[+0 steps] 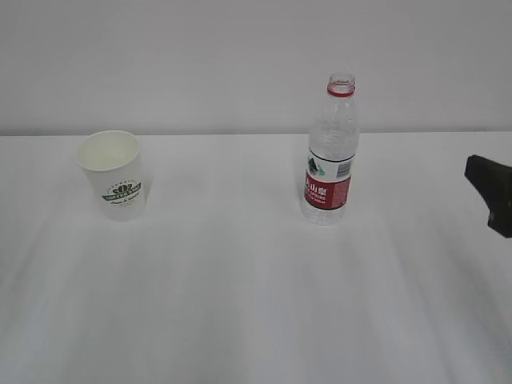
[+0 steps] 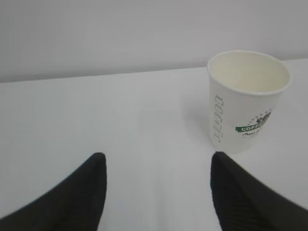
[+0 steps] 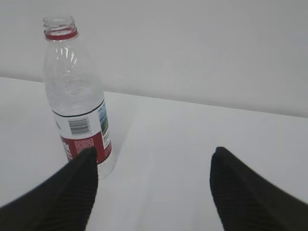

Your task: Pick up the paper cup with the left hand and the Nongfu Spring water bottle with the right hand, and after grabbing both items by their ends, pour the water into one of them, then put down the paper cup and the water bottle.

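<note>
Paper cup (image 1: 113,174) and Nongfu Spring water bottle (image 1: 331,152) both stand upright on the white counter (image 1: 240,280), well apart, with nothing holding them. In the left wrist view, the two black fingers (image 2: 72,197) of the left gripper (image 2: 159,166) fill the bottom of the frame, spread wide with bare counter between them. Behind them, at the right of the frame, stands the cup, its mouth open and its green logo turned to the right. In the right wrist view the right gripper (image 3: 154,161) is spread wide too; the bottle stands at the left of the frame, behind the left finger (image 3: 62,197), not between the fingers. Its cap is off and the red neck ring shows. In the exterior view the cup is at middle left, the bottle right of centre, and a black gripper part (image 1: 492,188) enters at the right edge.
</note>
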